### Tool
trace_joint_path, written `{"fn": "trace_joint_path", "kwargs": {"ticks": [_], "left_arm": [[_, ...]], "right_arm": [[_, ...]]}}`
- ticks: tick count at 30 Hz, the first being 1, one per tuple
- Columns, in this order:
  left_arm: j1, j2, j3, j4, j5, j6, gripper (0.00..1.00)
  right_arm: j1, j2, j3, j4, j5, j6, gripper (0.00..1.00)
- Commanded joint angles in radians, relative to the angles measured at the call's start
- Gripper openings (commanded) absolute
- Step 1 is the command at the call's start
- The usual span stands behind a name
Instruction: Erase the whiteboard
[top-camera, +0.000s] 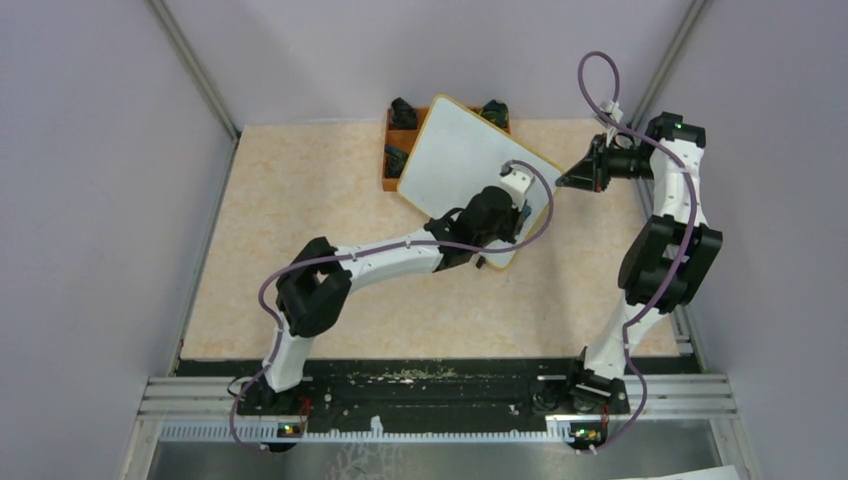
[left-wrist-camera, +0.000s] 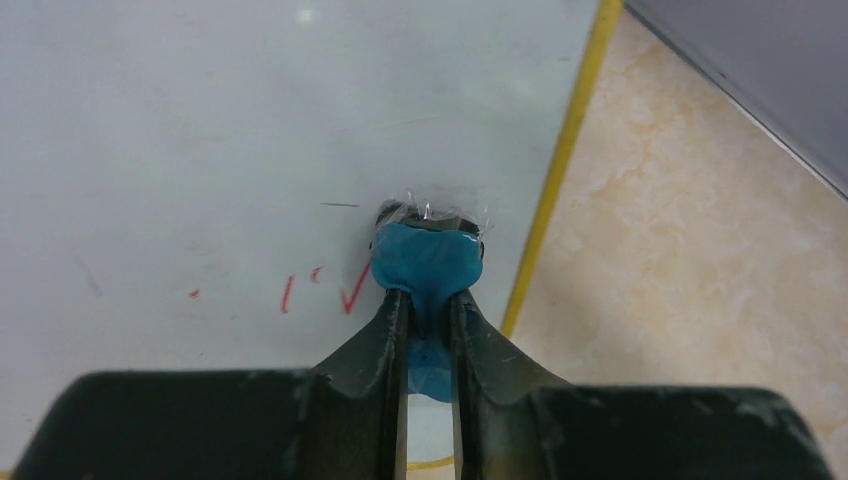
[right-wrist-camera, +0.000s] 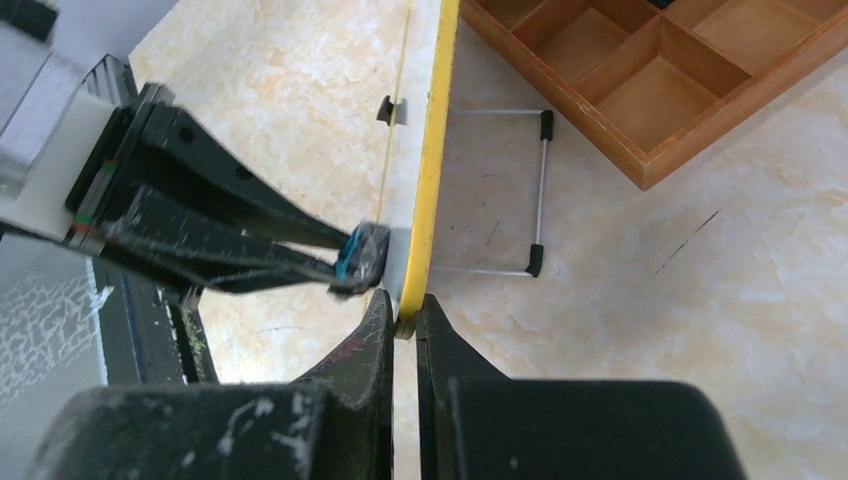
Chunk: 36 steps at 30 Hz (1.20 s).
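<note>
The whiteboard (top-camera: 460, 150) stands tilted at the back of the table, white with a thin yellow frame (left-wrist-camera: 560, 170). My left gripper (left-wrist-camera: 428, 300) is shut on a blue eraser (left-wrist-camera: 428, 258), whose head presses on the board's face close to its right edge. A few short red marks (left-wrist-camera: 350, 290) lie just left of the eraser. My right gripper (right-wrist-camera: 403, 310) is shut on the board's yellow edge (right-wrist-camera: 438, 150) and holds it at the right corner (top-camera: 565, 180). The right wrist view also shows the eraser (right-wrist-camera: 347, 255) against the board's face.
An orange-brown wooden tray (right-wrist-camera: 660, 70) with several compartments sits behind the board (top-camera: 392, 150), with black items in it. A thin wire stand (right-wrist-camera: 540, 180) with black feet props the board from behind. Grey walls close in the beige tabletop (top-camera: 300, 220).
</note>
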Motion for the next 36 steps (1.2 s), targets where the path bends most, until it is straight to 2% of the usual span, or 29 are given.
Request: {"fn": "trace_joint_path", "kwargs": {"ticks": [1, 6, 11, 20, 25, 36], "left_arm": [[0.081, -0.048, -0.063, -0.016, -0.048, -0.003, 0.00], [0.130, -0.081, -0.099, -0.007, -0.043, -0.011, 0.00], [0.129, -0.073, -0.085, -0.006, -0.012, -0.016, 0.00], [0.001, 0.049, 0.111, -0.062, 0.001, 0.021, 0.00], [-0.035, 0.091, 0.192, -0.092, 0.003, 0.034, 0.00], [-0.014, 0.063, 0.120, -0.092, -0.056, 0.047, 0.00]], "right_arm": [[0.051, -0.019, -0.037, -0.089, 0.072, -0.059, 0.00], [0.052, -0.019, -0.035, -0.090, 0.076, -0.060, 0.00], [0.052, -0.018, -0.033, -0.088, 0.074, -0.057, 0.00], [0.053, -0.018, -0.031, -0.092, 0.077, -0.056, 0.00], [0.053, -0.021, -0.031, -0.094, 0.080, -0.059, 0.00], [0.053, -0.024, -0.028, -0.092, 0.080, -0.053, 0.00]]}}
